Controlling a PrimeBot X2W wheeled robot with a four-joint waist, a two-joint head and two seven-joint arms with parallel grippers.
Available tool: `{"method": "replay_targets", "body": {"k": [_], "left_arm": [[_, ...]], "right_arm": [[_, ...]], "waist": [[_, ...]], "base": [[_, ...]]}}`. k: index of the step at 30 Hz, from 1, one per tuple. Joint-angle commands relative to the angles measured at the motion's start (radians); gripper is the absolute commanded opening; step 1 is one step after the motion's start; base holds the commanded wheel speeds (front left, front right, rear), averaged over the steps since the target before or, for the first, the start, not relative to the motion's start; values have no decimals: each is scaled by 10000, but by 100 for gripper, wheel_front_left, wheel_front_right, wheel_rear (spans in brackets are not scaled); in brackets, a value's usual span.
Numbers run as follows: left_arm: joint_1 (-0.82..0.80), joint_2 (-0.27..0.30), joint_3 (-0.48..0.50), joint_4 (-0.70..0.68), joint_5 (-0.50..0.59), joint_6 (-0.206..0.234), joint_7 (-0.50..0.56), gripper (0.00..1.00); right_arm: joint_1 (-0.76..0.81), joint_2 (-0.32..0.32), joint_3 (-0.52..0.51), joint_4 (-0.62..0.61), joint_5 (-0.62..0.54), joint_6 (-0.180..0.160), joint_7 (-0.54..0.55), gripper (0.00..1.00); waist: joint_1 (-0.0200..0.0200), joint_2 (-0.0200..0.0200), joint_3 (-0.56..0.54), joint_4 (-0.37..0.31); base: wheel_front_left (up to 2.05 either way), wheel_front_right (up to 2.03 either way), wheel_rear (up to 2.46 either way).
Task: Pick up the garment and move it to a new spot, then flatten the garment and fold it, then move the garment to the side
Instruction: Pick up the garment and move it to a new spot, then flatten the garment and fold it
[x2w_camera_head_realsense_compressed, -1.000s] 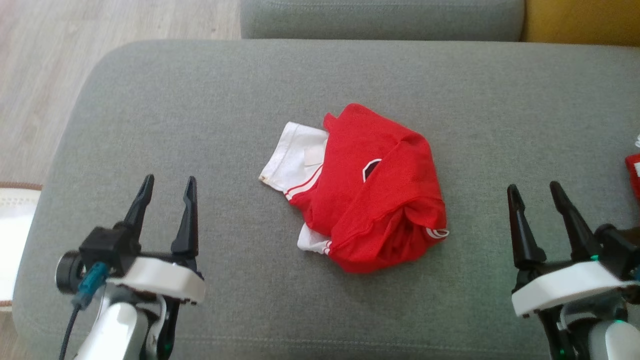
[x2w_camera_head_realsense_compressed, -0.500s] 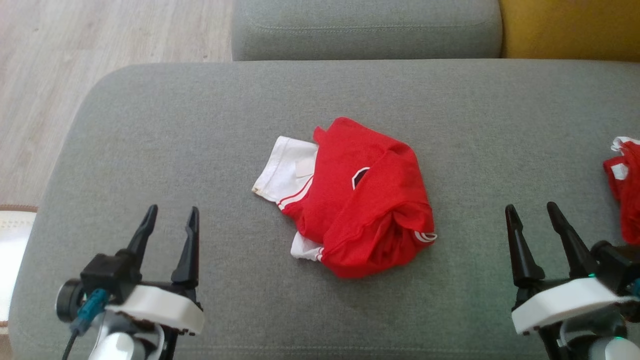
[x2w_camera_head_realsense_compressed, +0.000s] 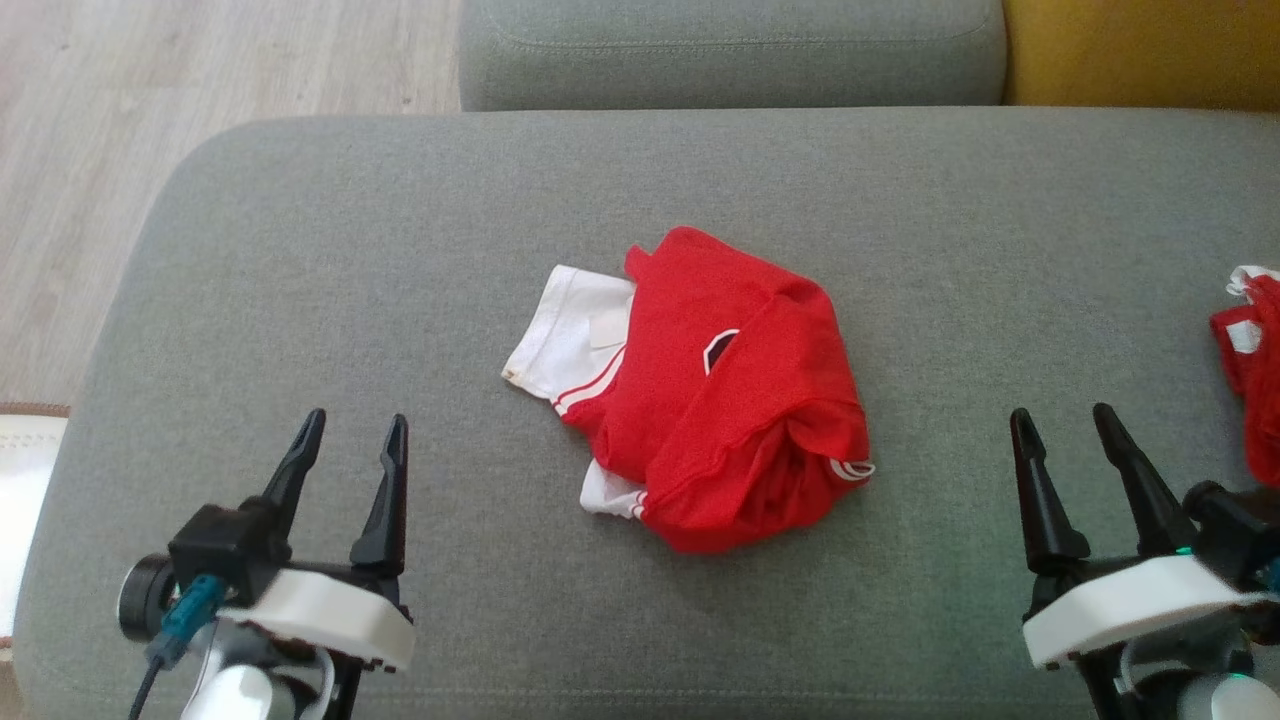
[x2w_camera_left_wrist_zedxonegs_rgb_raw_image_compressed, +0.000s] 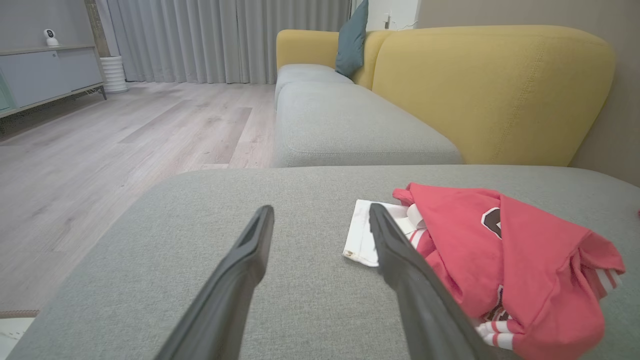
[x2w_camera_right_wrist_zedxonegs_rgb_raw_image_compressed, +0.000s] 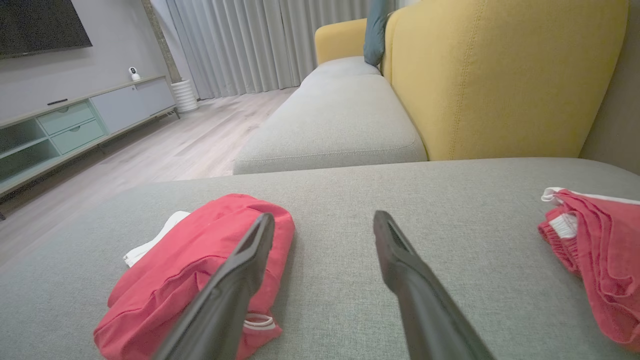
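A crumpled red jersey (x2w_camera_head_realsense_compressed: 730, 400) with white trim lies near the middle of a wide grey seat cushion (x2w_camera_head_realsense_compressed: 400, 250), with bare fabric on every side of it. Left of the jersey, open cushion runs to the rounded edge; the left gripper (x2w_camera_head_realsense_compressed: 358, 416) sits over that stretch, fingers spread, well apart from the jersey. Right of the jersey, a similar open stretch has the right gripper (x2w_camera_head_realsense_compressed: 1060, 410) over it, also spread and holding nothing. Further right of the jersey, a second red garment (x2w_camera_head_realsense_compressed: 1255, 370) lies bunched up. Beyond the jersey is a second grey cushion (x2w_camera_head_realsense_compressed: 730, 55), and beyond and to the right a yellow backrest (x2w_camera_head_realsense_compressed: 1140, 50) rises like a wall.
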Motion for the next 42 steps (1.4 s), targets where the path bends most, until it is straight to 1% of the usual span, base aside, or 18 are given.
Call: {"method": "replay_targets", "body": {"k": [1,10,13,15,17,18,19,24,27,29,34,35,36,39,42], "left_arm": [[-446,287,346,-376,25,75,-22,100],[-571,332,287,-408,36,97,-11,100],[-770,305,77,-357,77,-38,121,100],[-1000,199,-178,-268,90,-192,305,100],[-1280,38,-540,-35,49,-464,604,100],[-1280,38,-540,-35,49,-464,604,100],[-1413,-67,-736,137,-7,-622,788,100],[-2044,-570,-1571,1322,-228,-1329,1594,100],[-2401,-811,-1872,2084,-271,-1632,1745,100],[-2604,-940,-1952,2613,-318,-1742,1777,100],[-2915,-1106,-1996,3821,-535,-1858,2122,100],[-2979,-1122,-2007,3927,-545,-1909,2067,64],[-3040,-1125,-1985,3963,-542,-1928,1927,0],[-3143,-1063,-1832,3817,-504,-1814,1513,0],[-3191,-905,-1612,3188,-431,-1607,1103,0]], "right_arm": [[-301,-62,250,-382,27,35,-35,100],[-415,-62,251,-388,21,35,-38,100],[-491,-62,274,-421,18,35,-43,100],[-575,-62,317,-443,15,35,-40,100],[-679,-62,383,-466,2,35,-38,100],[-679,-62,383,-466,2,35,-38,100],[-744,-62,432,-469,-10,35,-39,100],[-1060,-62,578,-422,-25,35,-91,100],[-1165,-62,605,-374,-5,35,-124,100],[-1212,-62,595,-346,15,35,-163,100],[-1260,-62,550,-274,64,35,-237,100],[-1265,-62,539,-263,72,35,-248,100],[-1267,-62,520,-251,84,35,-259,100],[-1246,-62,439,-214,119,35,-282,100],[-1216,-62,333,-190,166,35,-294,100]], "waist": [[1,-1,31,6],[1,-1,255,35],[1,-1,475,21],[1,-1,684,-10],[1,-1,925,-70],[1,-1,925,-70],[1,-1,1057,-126],[1,-1,1620,-482],[1,-1,1859,-712],[1,-1,1970,-841],[1,-1,2087,-1064],[1,-1,2093,-1080],[1,-1,2092,-1085],[1,-1,2045,-1038],[1,-1,1964,-896]], "base": [[0,0,0],[0,0,0],[0,0,0],[0,0,0],[0,0,0],[0,0,0],[0,0,0],[0,0,0],[0,0,0],[0,0,0],[0,0,0],[0,0,0],[0,0,0],[0,0,0],[0,0,0]]}}
